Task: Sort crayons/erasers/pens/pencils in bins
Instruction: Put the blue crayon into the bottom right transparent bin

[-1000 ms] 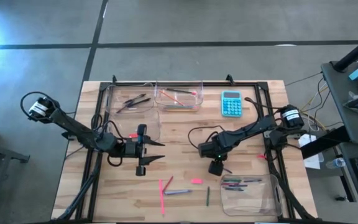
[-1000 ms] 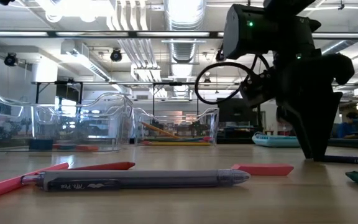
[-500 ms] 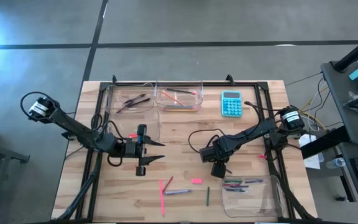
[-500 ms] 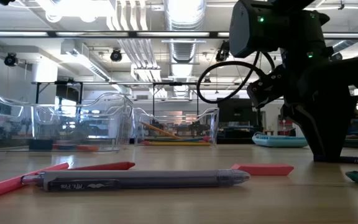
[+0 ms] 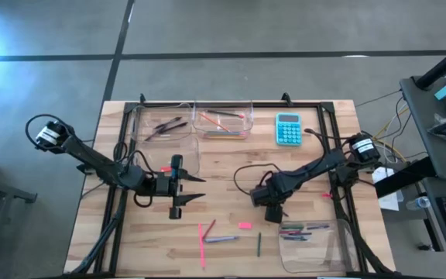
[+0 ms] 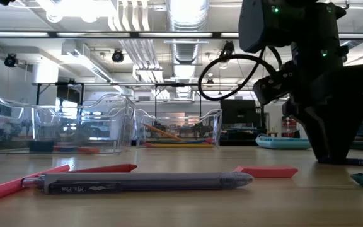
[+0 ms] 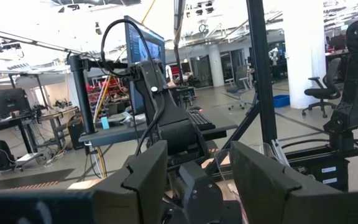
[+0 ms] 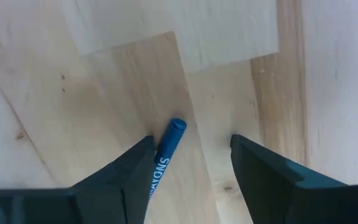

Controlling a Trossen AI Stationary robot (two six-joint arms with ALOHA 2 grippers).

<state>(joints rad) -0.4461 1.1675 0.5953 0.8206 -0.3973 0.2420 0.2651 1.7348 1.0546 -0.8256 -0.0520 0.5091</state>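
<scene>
My right gripper (image 5: 274, 208) points down at the table near the middle right. It is open, its fingers on either side of a blue crayon (image 8: 166, 152) that lies flat on the wood; the low view shows the crayon (image 6: 360, 162) beside the fingertips (image 6: 330, 154). My left gripper (image 5: 194, 188) waits open and level at the middle left, with nothing between its fingers (image 7: 143, 177). A pink eraser (image 5: 245, 225), pink sticks (image 5: 202, 242), a grey pen (image 5: 220, 239) and a green stick (image 5: 259, 245) lie near the front edge. My right gripper comes from above, its fingers across the blue crayon near one end (image 8: 176, 127). One finger (image 8: 126, 171) stands right against the crayon's side, but I cannot tell whether it touches. The crayon lies flat on the table.
Clear bins stand at the far left (image 5: 163, 124), far middle (image 5: 223, 122), middle left (image 5: 194, 157) and near right (image 5: 313, 242), several holding sticks. A turquoise calculator (image 5: 288, 129) lies at the far right. A black frame borders the table.
My right gripper has rolled and tipped at the wrist over the blue crayon, and its wrist has drifted slightly toward the table's right and near edges. It has stayed low at the table.
</scene>
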